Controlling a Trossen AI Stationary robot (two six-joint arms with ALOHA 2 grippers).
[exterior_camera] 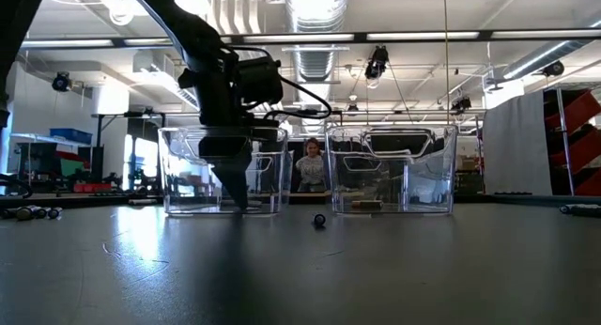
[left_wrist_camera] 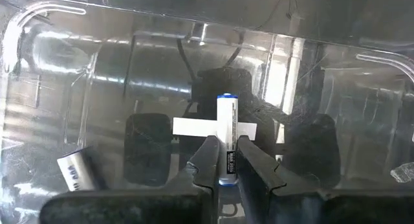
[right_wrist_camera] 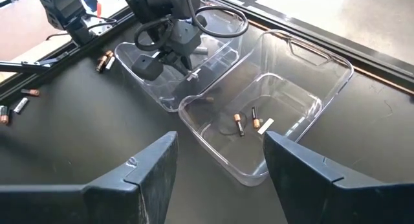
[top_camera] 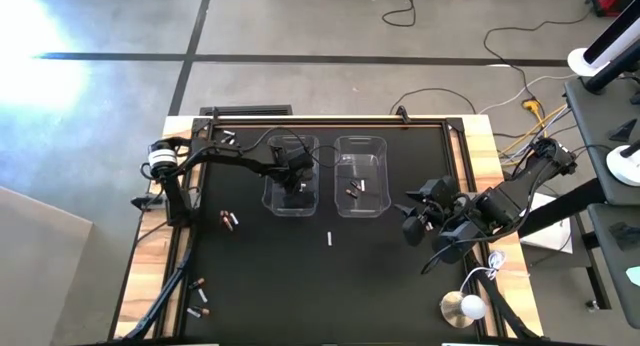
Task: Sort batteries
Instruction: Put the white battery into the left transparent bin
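Note:
My left gripper [left_wrist_camera: 226,145] reaches down into the left clear bin [top_camera: 272,191] and is shut on a silvery-white battery [left_wrist_camera: 226,123] with a blue ring at its far end. Another white battery [left_wrist_camera: 77,173] lies on that bin's floor. The right clear bin [top_camera: 362,201] holds two dark, copper-ended batteries [right_wrist_camera: 239,124]. My right gripper [right_wrist_camera: 220,179] hangs open above the table's right side, clear of both bins, with nothing between its fingers. Loose batteries lie on the mat: a white one [top_camera: 329,238] in front of the bins and others at the left [top_camera: 229,220]. My left gripper pinches the battery's near end [left_wrist_camera: 226,173] between its two fingertips [left_wrist_camera: 208,153]. The fingers come from above, pointing steeply down into the bin, and the battery lies along them. Its blue-ringed end [left_wrist_camera: 226,98] points at the bin floor; whether it touches the floor I cannot tell.
More loose batteries lie near the front left [top_camera: 199,286] and the far left corner [top_camera: 228,138]. A white label [left_wrist_camera: 194,127] lies on the left bin's floor, and another [right_wrist_camera: 265,125] in the right bin. Wooden rails [top_camera: 480,156] edge the black mat.

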